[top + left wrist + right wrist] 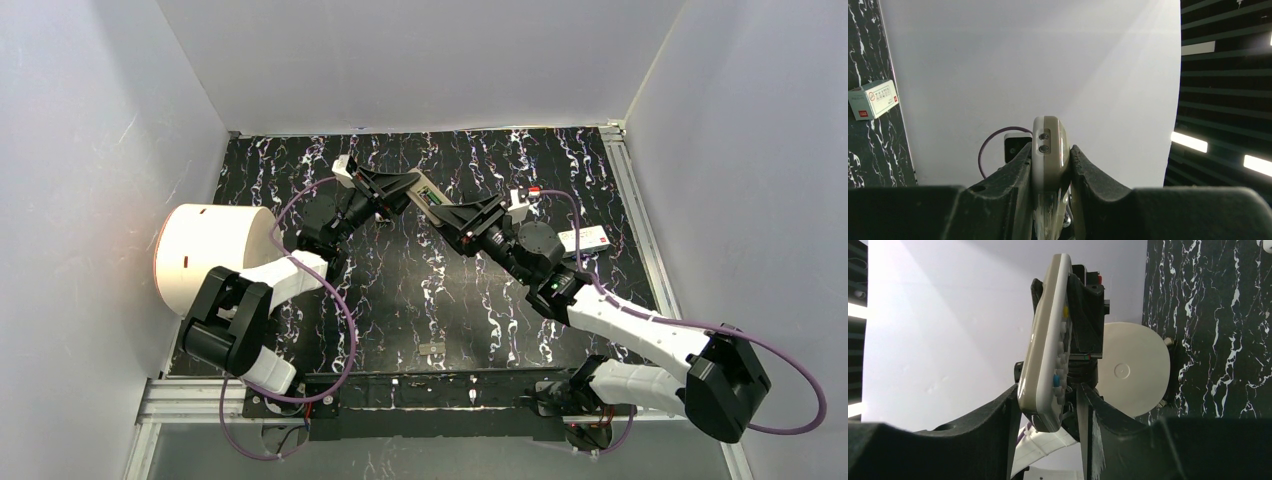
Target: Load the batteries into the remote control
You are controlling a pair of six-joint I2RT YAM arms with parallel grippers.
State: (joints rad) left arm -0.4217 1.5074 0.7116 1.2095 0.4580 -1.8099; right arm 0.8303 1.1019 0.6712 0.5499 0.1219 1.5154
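Two arms meet over the far middle of the table (420, 290), with the remote control (430, 197) bridged between them, clear of the surface.

Top view: the remote's long axis runs diagonally. One end points toward the back left at the left gripper (408, 187), the other toward the front right at the right gripper (452, 212). Its upward face shows a dark recess with a trace of green, too small to tell whether a cell sits there.

Left wrist view: the left gripper is clamped on the remote, with one of its fingers (1015, 170) pressed against each side. The rounded end, with two small dark ports, is turned toward the camera.

Right wrist view: the remote stands nearly upright in the picture, slightly tilted, its lower end between the right gripper's fingers (1003, 410). The button face, with one yellow and one blue key, is turned toward the table side. One finger lies against the smooth back. Contact on the button side is hidden, so it cannot be told whether this gripper clamps or merely brackets the remote.

Surroundings: a white cylindrical tub (210, 255) stands at the table's left edge. A small white box (585, 240) lies on the right near the right arm. A small pale object (432, 348) lies near the front edge, too small to identify.
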